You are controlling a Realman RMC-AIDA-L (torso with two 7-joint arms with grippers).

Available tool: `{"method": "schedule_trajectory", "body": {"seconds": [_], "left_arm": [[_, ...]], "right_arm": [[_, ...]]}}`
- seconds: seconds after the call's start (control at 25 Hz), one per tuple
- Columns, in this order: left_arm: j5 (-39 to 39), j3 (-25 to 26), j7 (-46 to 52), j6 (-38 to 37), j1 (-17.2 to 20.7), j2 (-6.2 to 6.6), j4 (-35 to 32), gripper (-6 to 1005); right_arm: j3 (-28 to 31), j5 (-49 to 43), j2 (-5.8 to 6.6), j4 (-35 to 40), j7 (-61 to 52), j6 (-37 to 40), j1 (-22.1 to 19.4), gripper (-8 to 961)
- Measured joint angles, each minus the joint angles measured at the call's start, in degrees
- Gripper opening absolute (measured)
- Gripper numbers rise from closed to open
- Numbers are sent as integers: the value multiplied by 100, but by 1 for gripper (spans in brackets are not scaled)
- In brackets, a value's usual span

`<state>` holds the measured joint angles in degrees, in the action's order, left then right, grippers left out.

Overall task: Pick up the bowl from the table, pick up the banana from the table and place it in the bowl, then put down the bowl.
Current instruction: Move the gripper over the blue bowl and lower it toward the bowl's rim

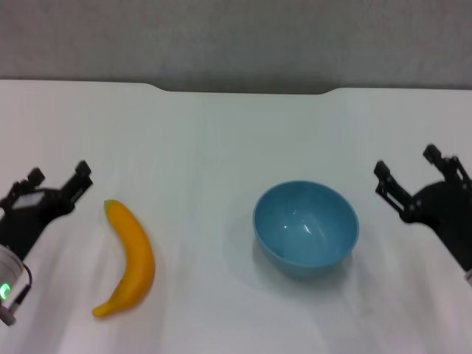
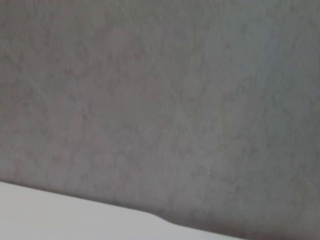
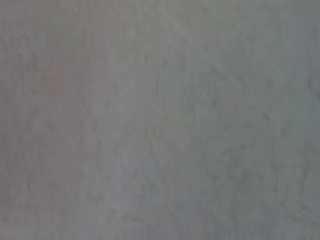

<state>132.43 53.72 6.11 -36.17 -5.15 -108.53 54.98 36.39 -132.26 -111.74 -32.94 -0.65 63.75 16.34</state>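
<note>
Bowl (image 1: 306, 228) sits on table (image 1: 214, 140) just inboard of my R gripper (image 1: 411, 175), fingers spread; banana (image 1: 127, 258), long axis near-to-far, lies beside L gripper (image 1: 59, 179), also spread, both empty

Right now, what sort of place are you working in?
Likely a lab test bench: a plain white table against a grey wall, holding only a banana and a blue bowl.
</note>
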Motion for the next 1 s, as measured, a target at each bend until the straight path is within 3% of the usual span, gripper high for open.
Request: {"method": "schedule_trajectory", "body": {"seconds": [0.08, 0.16, 0.32, 0.4, 0.48, 0.56, 0.68, 0.76, 1.0], "left_arm": [[228, 393, -93, 633, 175, 30, 470, 891], [560, 803, -264, 1399, 304, -31, 904, 891], [802, 1483, -858, 3062, 357, -258, 1628, 890], [794, 1826, -1288, 3849, 330, -399, 1948, 890], [771, 2217, -1786, 4649, 299, -621, 2216, 890], [715, 2574, -2196, 5245, 288, -789, 2446, 890], [516, 2820, -2357, 5756, 219, -792, 2608, 890], [455, 3047, -2396, 6097, 139, -788, 2625, 890], [499, 3703, -2513, 6911, -37, -789, 2617, 890]], "right_arm": [[128, -52, 177, -595, 267, -333, -158, 891], [363, -77, 301, -1198, 577, -880, -313, 891], [1142, -219, 545, -2598, 1043, -2731, -656, 891], [1716, -426, 549, -3241, 1155, -3962, -797, 891], [2262, -673, 438, -3720, 1277, -5047, -879, 891], [2827, -918, 237, -4174, 1470, -6190, -918, 891], [3631, -1072, -94, -4767, 1815, -7791, -890, 891], [4107, -1080, -252, -5028, 1964, -8676, -788, 891], [5074, -899, -291, -5175, 1722, -10067, -369, 891]]}}
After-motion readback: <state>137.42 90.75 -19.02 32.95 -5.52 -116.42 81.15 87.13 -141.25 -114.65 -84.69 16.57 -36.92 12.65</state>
